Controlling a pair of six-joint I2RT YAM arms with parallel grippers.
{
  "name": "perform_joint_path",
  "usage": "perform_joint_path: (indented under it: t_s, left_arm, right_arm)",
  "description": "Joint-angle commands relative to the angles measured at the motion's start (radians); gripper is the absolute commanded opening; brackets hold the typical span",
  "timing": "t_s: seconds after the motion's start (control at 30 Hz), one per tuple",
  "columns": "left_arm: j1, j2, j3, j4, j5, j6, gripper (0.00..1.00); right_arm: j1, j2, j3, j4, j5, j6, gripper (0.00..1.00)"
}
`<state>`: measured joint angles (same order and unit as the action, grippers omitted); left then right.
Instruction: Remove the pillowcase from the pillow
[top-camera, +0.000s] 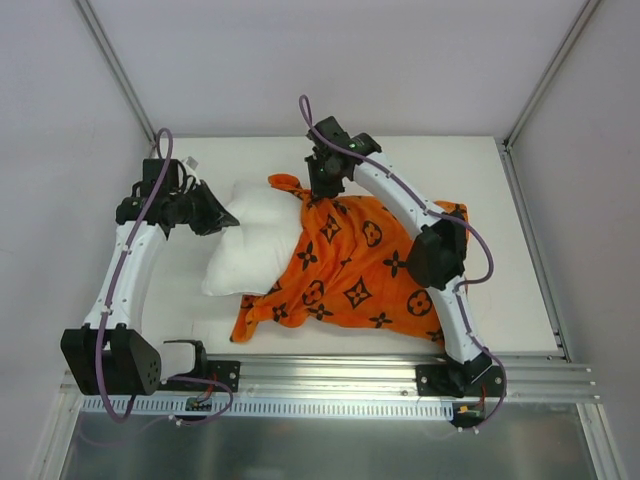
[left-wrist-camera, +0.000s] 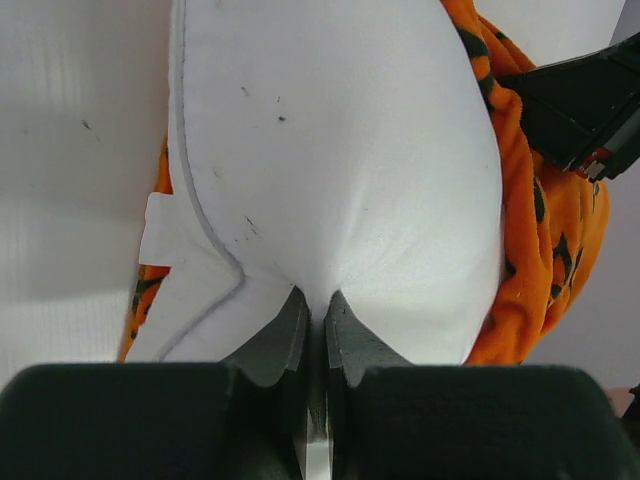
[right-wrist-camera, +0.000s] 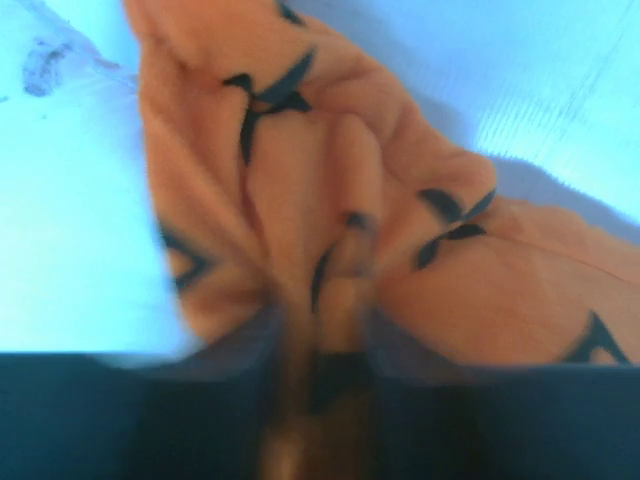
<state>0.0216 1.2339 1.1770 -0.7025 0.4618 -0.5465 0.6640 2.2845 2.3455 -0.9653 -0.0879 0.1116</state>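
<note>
The white pillow (top-camera: 250, 245) lies left of centre, its right part still inside the orange monogram pillowcase (top-camera: 360, 270). My left gripper (top-camera: 225, 215) is shut on the pillow's left edge; in the left wrist view the jaws pinch the white pillow (left-wrist-camera: 330, 170) at its seam, a small white tag (left-wrist-camera: 160, 230) to the left. My right gripper (top-camera: 320, 190) is shut on a bunched fold at the pillowcase's far edge; the right wrist view is blurred and shows the orange pillowcase (right-wrist-camera: 330, 220) gathered between the jaws.
The white table top (top-camera: 530, 290) ends at a metal rail along the near edge. Grey walls and slanted frame posts (top-camera: 110, 60) stand close on both sides. The right arm (top-camera: 435, 250) crosses above the pillowcase.
</note>
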Motion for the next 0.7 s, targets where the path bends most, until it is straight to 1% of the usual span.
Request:
perform_joint_path:
  t_s: [0.0,0.03,0.07,0.1,0.13,0.17,0.2,0.23,0.27,0.33,0.43,0.6,0.67]
  left_arm:
    - [0.014,-0.071,0.010,0.049,0.003,0.014,0.00]
    - [0.024,-0.079,0.013,0.043,-0.015,0.008,0.00]
    - [0.043,-0.088,0.012,0.038,-0.011,0.003,0.00]
    - [0.101,-0.105,0.010,0.029,0.003,0.003,0.00]
    - [0.132,-0.112,0.006,0.026,0.015,0.010,0.00]
    - [0.153,-0.122,0.006,0.020,0.018,0.016,0.00]
    - [0.173,-0.137,0.004,0.015,0.020,0.029,0.00]
    - [0.202,-0.142,0.004,0.003,0.021,0.034,0.00]
    - [0.210,-0.148,0.004,0.000,0.031,0.036,0.00]
    - [0.215,-0.151,0.003,0.000,0.041,0.028,0.00]
    - [0.215,-0.154,0.004,0.000,0.049,0.014,0.00]
    - [0.215,-0.160,0.010,0.000,0.046,0.003,0.00]
    - [0.215,-0.148,0.027,0.001,0.057,-0.004,0.00]
  right_arm:
    - [-0.023,-0.127,-0.090,-0.013,0.077,0.033,0.09]
    - [-0.039,-0.155,-0.133,-0.007,0.106,0.039,0.01]
    - [-0.056,-0.189,-0.243,0.017,0.120,0.046,0.01]
    - [-0.096,-0.270,-0.312,0.040,0.126,0.056,0.01]
    - [-0.121,-0.316,-0.389,0.071,0.131,0.059,0.01]
    - [-0.145,-0.362,-0.535,0.129,0.137,0.066,0.01]
    - [-0.194,-0.406,-0.602,0.155,0.137,0.069,0.01]
    - [-0.220,-0.484,-0.656,0.180,0.137,0.074,0.01]
    - [-0.243,-0.517,-0.733,0.201,0.137,0.071,0.01]
    - [-0.296,-0.589,-0.770,0.206,0.149,0.066,0.01]
    - [-0.313,-0.638,-0.781,0.206,0.165,0.053,0.01]
    - [-0.304,-0.669,-0.723,0.200,0.148,0.056,0.01]
    - [-0.300,-0.655,-0.663,0.194,0.132,0.048,0.01]
